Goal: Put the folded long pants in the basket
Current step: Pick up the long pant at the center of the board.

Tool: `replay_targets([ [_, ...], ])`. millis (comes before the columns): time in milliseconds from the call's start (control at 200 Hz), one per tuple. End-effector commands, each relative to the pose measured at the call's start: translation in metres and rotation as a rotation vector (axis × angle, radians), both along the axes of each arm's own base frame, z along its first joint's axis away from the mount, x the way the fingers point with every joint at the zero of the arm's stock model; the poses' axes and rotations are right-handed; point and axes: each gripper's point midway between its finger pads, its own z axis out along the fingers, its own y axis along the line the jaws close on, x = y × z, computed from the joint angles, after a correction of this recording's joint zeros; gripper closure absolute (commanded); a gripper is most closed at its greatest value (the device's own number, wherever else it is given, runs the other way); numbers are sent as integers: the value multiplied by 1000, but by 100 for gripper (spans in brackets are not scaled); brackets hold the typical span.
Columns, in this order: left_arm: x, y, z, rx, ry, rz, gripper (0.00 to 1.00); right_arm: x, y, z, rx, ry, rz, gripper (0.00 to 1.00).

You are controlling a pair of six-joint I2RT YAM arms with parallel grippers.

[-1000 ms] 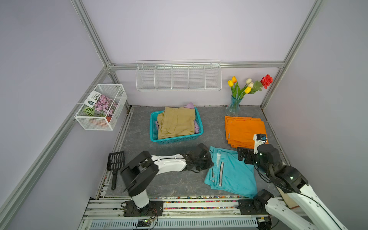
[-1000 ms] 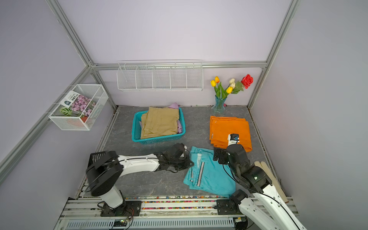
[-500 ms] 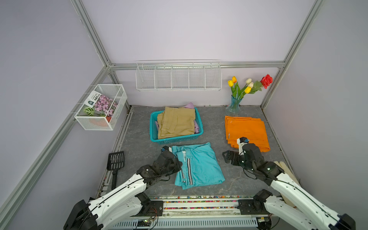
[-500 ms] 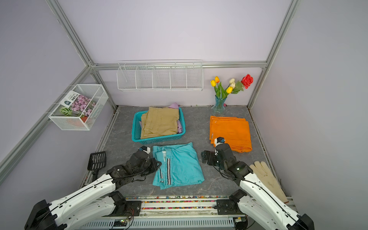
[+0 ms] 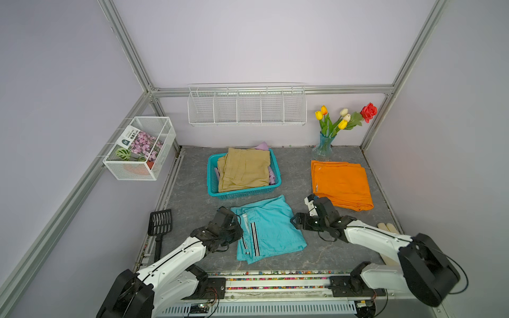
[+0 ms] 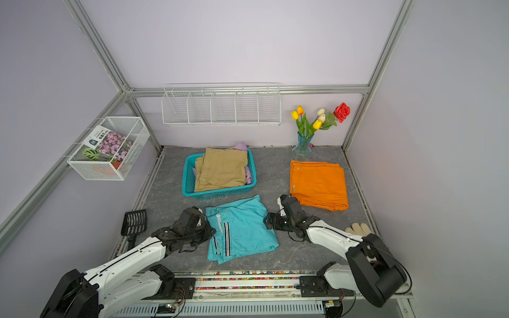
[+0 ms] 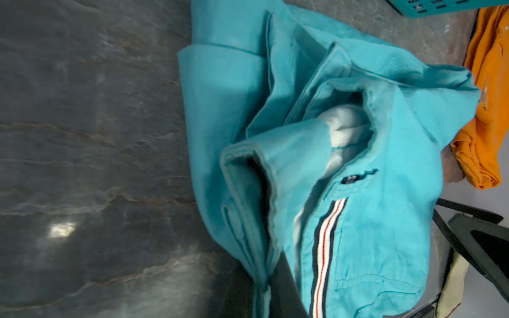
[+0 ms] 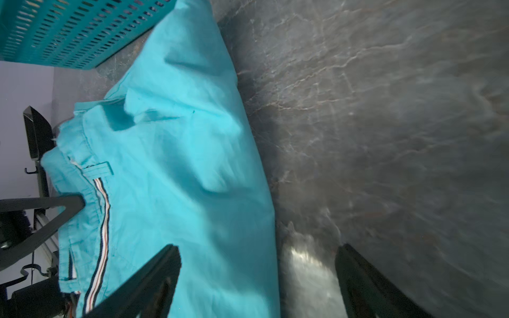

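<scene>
One pair, the teal pants (image 5: 271,228), lies lower centre on the surface (image 5: 192,206) below the basket (image 5: 210,176), near square, stripes running up-down by its left edge; left tool (image 5: 239,225) pinches that edge, right tool (image 5: 295,221) gapes wide, straddling the right edge

Left tool (image 5: 237,223) clamped on teal pants (image 5: 271,228), right tool (image 8: 257,247) spread wide, both low

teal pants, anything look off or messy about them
Yes. The teal pants lie skewed on the table in front of the basket, and their waistband corner is bunched up, fold gaping, where the left pincer is shut on it.
</scene>
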Motion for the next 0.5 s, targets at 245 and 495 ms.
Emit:
replay_targets([
  [245,5,0,11,-18,-41,-10,100,30,45,-18,67,13,69,51],
  [495,11,6,26,8,-60,23,100,30,45,9,61,-39,62,100],
])
